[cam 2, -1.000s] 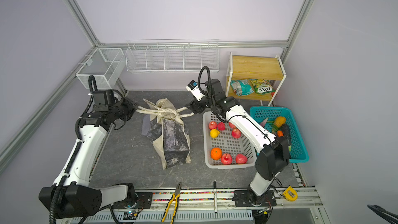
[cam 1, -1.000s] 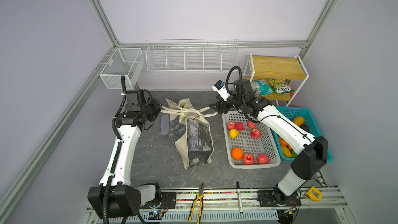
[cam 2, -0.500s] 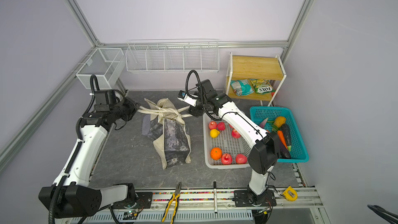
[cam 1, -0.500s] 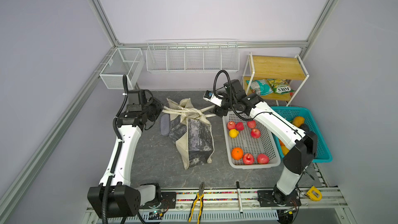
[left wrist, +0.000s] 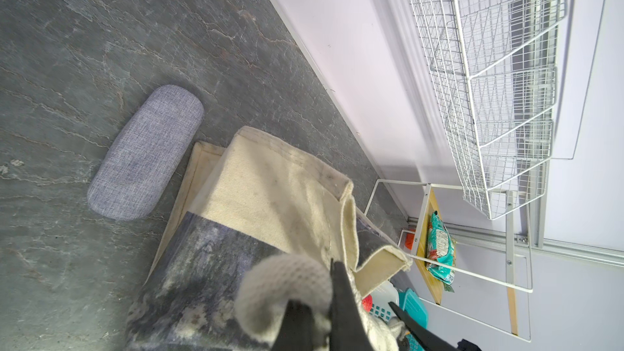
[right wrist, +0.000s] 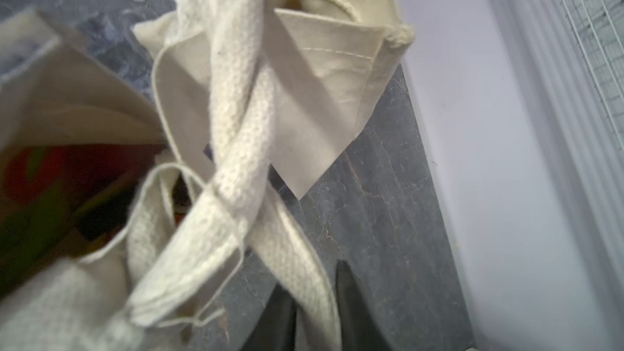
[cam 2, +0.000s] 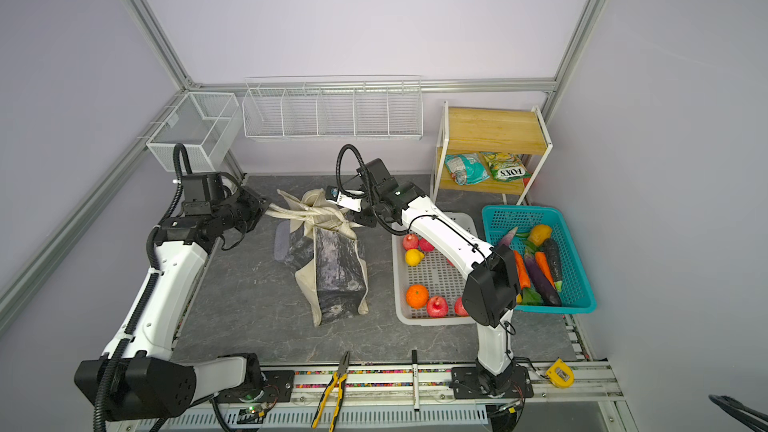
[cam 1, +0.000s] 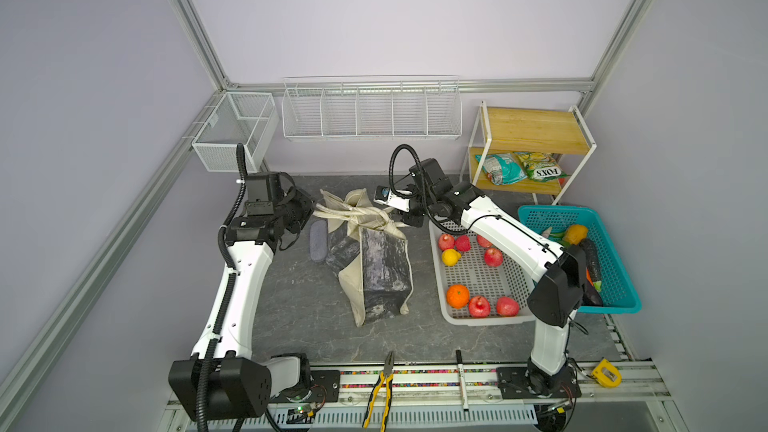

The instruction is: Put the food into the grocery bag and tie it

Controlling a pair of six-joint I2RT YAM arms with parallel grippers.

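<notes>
Bag straps pinched by left fingers, right fingers

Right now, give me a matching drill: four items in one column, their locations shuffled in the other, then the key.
Items:
1 orange
2 snack packets
3 grey case
4 pliers

Locations:
A on the front rail
B in the white basket
C on the table, beside the grocery bag
D on the lower shelf of the wooden rack

Pairs: 1-B, 2-D, 3-C, 4-A
</notes>
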